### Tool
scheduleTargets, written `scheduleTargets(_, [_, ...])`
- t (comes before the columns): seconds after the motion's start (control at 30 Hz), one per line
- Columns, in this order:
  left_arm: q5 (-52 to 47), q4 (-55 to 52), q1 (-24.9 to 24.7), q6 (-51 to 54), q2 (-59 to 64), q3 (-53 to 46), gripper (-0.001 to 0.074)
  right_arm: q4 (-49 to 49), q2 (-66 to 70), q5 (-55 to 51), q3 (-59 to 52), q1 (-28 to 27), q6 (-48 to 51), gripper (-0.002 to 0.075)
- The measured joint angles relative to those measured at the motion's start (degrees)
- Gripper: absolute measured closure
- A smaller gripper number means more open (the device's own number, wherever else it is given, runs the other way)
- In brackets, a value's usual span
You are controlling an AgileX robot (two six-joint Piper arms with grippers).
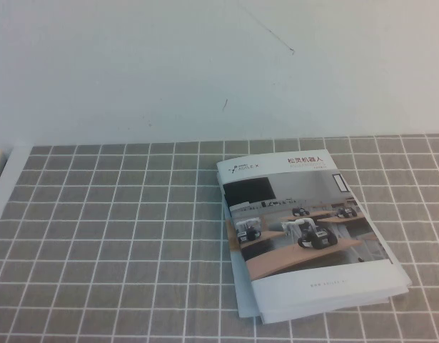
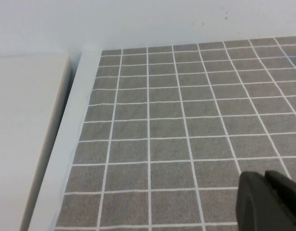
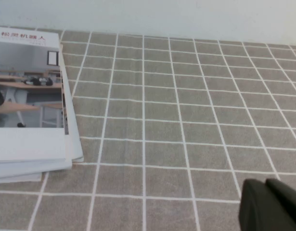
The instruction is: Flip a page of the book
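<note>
The book (image 1: 305, 229) lies closed on the grey checked cloth, right of centre. Its top page (image 1: 290, 186) faces up, glossy white with a Chinese title and a photo of small wheeled robots on wooden desks. The book's corner also shows in the right wrist view (image 3: 27, 96). Neither arm shows in the high view. My left gripper (image 2: 263, 175) hangs shut and empty over bare cloth, away from the book. My right gripper (image 3: 265, 183) is shut and empty above the cloth, to the side of the book and several squares from its edge.
Loose white sheets (image 1: 242, 300) stick out beneath the book; they also show in the right wrist view (image 3: 22, 171). The cloth's left edge meets a white table border (image 2: 66, 144). A white wall (image 1: 205, 64) rises behind the table.
</note>
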State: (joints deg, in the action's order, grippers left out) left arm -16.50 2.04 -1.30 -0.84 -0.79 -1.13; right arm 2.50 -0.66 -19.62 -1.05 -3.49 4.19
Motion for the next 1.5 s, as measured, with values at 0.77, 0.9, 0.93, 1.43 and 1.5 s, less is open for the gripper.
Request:
scheduleTargets(0.77, [50.4,-3.0,0.0,0.0,0.0,-0.1,0.0739,0.0,0.0,48.5,-0.6,0.0,0.0,0.0729])
scheduleTargets(0.9, [55.3,-2.7,0.0,-1.6,0.0,-0.1,0.0739,-2.2,0.0,53.5,-0.6,0.0,1.8,0.0729])
scheduleTargets(0.93, [56.4,-2.7,0.0,-1.8,0.0,-0.1,0.0739,-2.8,0.0,53.8,-0.6,0.0,2.0,0.0729])
scheduleTargets(1.43, [14.4,-22.3,0.0,-20.0,5.0,20.5,0.0739,-4.6,1.7,9.8,22.8,0.0,2.9,0.0729])
scheduleTargets(1.5, [10.4,-22.6,0.0,-21.3,8.4,23.6,0.0739,-4.6,5.2,2.1,27.2,0.0,2.9,0.0729])
